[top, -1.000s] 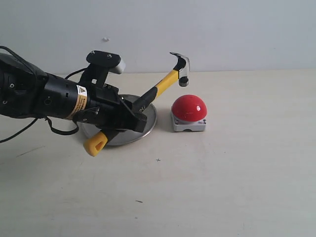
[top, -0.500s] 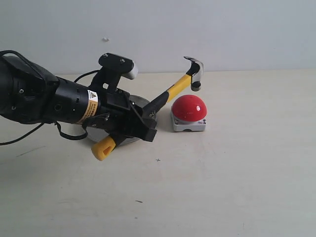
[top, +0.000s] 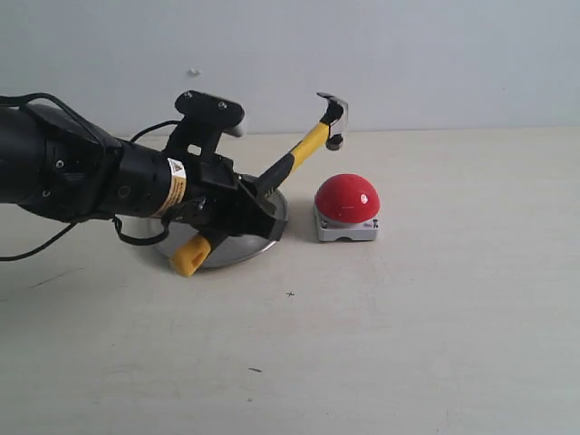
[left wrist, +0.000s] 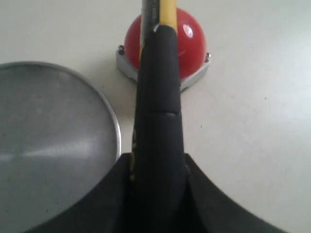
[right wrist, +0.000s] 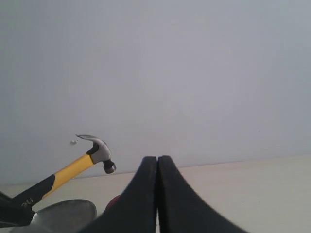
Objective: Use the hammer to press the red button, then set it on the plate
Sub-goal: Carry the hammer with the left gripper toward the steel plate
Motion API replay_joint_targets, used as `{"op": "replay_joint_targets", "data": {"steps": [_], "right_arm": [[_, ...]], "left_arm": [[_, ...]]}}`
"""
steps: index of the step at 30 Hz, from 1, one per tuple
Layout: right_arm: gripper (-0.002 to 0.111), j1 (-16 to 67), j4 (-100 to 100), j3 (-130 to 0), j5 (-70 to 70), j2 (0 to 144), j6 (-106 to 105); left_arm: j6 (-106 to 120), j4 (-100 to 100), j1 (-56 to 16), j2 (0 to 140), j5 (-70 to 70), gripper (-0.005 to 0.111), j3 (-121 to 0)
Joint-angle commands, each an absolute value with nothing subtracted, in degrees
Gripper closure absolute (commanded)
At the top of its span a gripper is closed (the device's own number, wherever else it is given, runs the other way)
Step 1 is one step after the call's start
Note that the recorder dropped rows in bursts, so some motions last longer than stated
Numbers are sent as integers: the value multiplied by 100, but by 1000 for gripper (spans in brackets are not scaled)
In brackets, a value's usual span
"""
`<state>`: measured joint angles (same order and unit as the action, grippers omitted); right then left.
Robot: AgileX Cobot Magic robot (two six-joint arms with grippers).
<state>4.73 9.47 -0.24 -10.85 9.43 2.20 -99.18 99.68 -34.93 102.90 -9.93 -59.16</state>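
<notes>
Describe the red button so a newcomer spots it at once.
On the pale table in the exterior view, look right of the silver plate. The red button sits there: a glossy dome on a square grey base, the only red thing, below the raised hammer.

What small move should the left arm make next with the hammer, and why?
Probably tilt the hammer down until its head meets the red button. The left gripper is shut on the handle, and the head hangs above the dome, slightly left of its top in the exterior view, not touching it.
</notes>
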Motion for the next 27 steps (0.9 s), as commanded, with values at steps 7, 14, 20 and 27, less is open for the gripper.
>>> {"op": "replay_joint_targets", "data": {"steps": [7, 14, 20, 27], "right_arm": [[108, 465, 1022, 0, -1079, 922, 218], [108, 465, 1022, 0, -1079, 922, 218], [108, 465, 1020, 0, -1090, 922, 218], [108, 465, 1020, 0, -1090, 922, 218]], "left_arm": [[-9900, 9783, -3496, 10071, -1359, 107, -6398], [-9939, 9742, -3496, 10543, -1585, 107, -6314], [-10145, 9608, -3496, 11109, -1999, 107, -6314], [-10132, 9594, -3485, 10415, -1930, 107, -6325]]}}
